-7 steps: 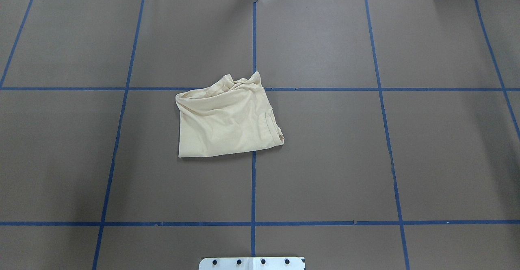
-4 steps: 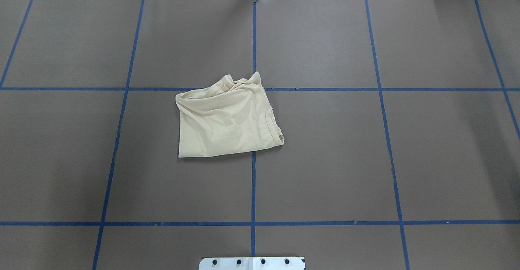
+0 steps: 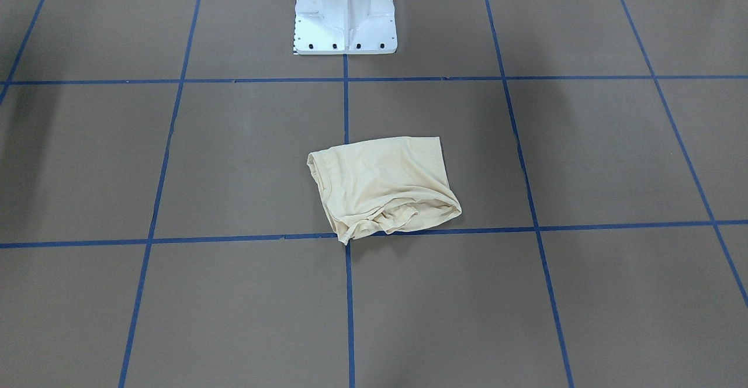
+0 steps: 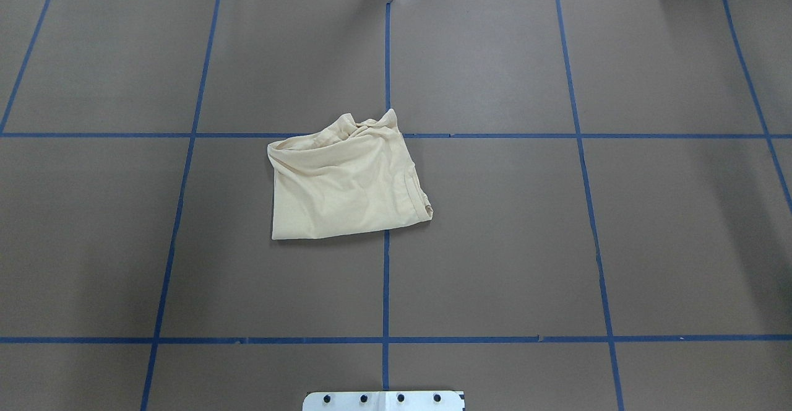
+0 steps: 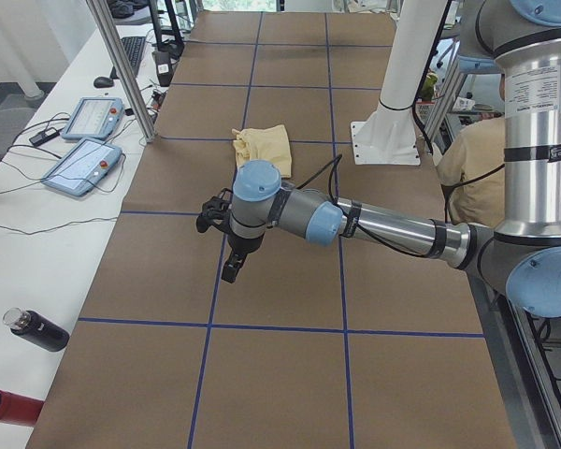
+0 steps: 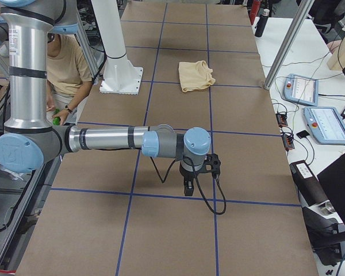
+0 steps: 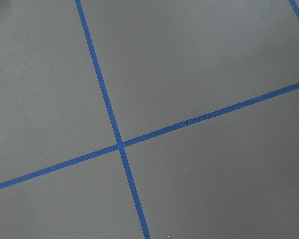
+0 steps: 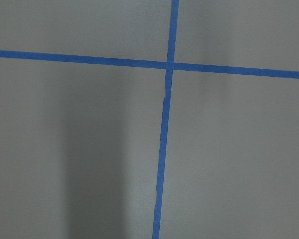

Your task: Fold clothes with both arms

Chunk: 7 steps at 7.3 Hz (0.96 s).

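Observation:
The clothes [image 4: 346, 182] are one pale cream-yellow shirt, folded into a rough, wrinkled square near the table's middle, also seen from the front [image 3: 383, 183] and small from both ends [image 5: 262, 145] [image 6: 195, 75]. No print or label shows. Both arms are away from it, out of the overhead and front views. The left gripper [image 5: 232, 271] hangs low over bare brown paper towards the table's left end; I cannot tell whether it is open or shut. The right gripper [image 6: 188, 188] points down over the right end, its state likewise unclear. Both wrist views show only paper and blue tape.
The white pedestal base [image 3: 345, 20] stands at the robot's edge of the table. Blue tape lines [image 4: 385, 275] grid the brown paper. Control tablets [image 5: 84, 164] [image 6: 328, 123], a dark bottle [image 5: 37, 329] and metal posts [image 6: 284, 46] line the far side. A seated person [image 6: 63, 63] is behind the robot.

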Available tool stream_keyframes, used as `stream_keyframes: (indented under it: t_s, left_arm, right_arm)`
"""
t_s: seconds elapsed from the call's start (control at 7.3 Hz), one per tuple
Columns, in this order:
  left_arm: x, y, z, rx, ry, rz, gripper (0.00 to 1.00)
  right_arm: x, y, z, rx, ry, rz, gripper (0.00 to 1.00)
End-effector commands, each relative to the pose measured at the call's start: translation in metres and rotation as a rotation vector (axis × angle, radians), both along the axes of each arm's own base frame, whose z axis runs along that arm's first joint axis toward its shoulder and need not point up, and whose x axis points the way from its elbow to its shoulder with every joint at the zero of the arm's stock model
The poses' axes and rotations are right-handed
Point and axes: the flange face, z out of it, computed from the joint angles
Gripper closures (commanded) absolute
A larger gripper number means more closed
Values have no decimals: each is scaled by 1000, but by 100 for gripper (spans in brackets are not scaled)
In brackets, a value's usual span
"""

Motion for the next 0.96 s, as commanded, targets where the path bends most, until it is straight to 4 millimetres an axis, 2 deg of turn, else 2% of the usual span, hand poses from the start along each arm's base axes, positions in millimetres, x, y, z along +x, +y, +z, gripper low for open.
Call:
stream_keyframes:
  t_s: [0.0,0.14,0.41,0.68,0.82]
  left_arm:
    - [0,-2,-2,-3,4,-1,0]
    - [-1,3,3,-7,-1,-4,0]
    - [-2,28,39,-83,-9,-3,0]
    - [-11,32,43,-111,-2,-34,0]
    - [-16,32,39,-106,-3,-52,0]
  right_arm:
    - [0,5,7,-15,0,5,0]
    - [0,5,9,-19,2,5,0]
    - [2,2,10,-15,3,10,0]
    - [9,4,32,-60,0,26,0]
    - [9,1,32,-61,0,26,0]
